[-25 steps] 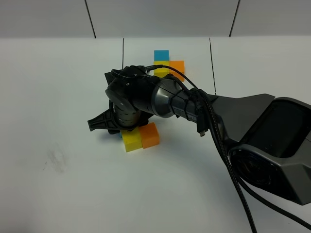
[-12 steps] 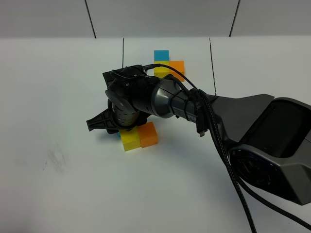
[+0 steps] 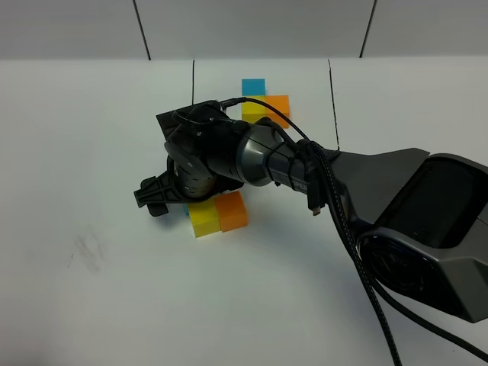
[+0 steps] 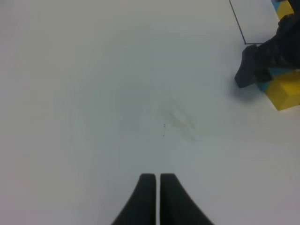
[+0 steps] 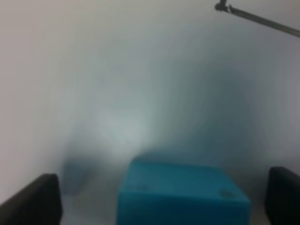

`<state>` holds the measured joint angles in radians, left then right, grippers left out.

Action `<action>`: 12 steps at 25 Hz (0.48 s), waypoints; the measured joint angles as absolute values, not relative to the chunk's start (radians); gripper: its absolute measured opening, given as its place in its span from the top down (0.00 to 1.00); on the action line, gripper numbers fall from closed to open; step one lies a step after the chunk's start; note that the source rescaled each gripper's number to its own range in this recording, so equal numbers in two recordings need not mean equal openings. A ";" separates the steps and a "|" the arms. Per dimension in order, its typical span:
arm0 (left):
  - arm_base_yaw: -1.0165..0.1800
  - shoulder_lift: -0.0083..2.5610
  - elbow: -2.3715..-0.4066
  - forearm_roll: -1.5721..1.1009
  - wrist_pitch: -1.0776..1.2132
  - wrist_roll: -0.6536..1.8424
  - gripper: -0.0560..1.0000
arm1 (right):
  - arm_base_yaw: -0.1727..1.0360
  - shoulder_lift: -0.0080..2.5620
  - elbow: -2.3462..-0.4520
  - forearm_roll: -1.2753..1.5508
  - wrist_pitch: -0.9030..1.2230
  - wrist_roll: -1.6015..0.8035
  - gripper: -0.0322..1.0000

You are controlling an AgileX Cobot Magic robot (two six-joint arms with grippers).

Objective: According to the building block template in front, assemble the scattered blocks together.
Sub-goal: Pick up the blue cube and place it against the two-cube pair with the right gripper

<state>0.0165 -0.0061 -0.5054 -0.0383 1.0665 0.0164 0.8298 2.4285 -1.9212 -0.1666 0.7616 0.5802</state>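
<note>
The scattered blocks lie together near the middle of the white table. The yellow cube and the orange cube sit side by side, faces touching. The light blue cube stands just behind the yellow one, almost wholly hidden under the arm in the overhead view; only a sliver of it shows there.

The right gripper is lowered over that blue cube. Its jaws stand wide apart, one finger on each side of the cube with clear space between finger and cube on both sides. It grips nothing.

The building block template sits farther back on the table: blue cube at the rear, yellow in front of it, orange beside the yellow. Thin black lines run along both its sides. The right arm partly covers its near edge.

The left gripper hovers over bare table well to the left of the blocks, its fingers pressed together and empty. A faint grey smudge marks the surface ahead of it.
</note>
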 joint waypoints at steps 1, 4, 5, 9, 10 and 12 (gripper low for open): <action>0.016 -0.006 -0.505 -0.038 1.067 0.016 0.94 | 0.830 2.429 -1.921 -0.167 0.762 0.571 0.06; 0.016 -0.006 -0.505 -0.038 1.067 0.016 0.94 | 0.830 2.429 -1.921 -0.167 0.762 0.553 0.01; 0.016 -0.006 -0.505 -0.038 1.067 0.016 0.94 | 0.830 2.429 -1.921 -0.167 0.762 0.547 0.01; 0.016 -0.006 -0.505 -0.038 1.067 0.016 0.94 | 0.830 2.421 -1.923 -0.170 0.768 0.544 0.00; 0.016 -0.006 -0.505 -0.038 1.067 0.016 0.94 | 0.830 2.413 -1.925 -0.177 0.772 0.543 0.00; 0.016 -0.006 -0.505 -0.038 1.067 0.016 0.94 | 0.830 2.395 -1.939 -0.191 0.787 0.543 0.00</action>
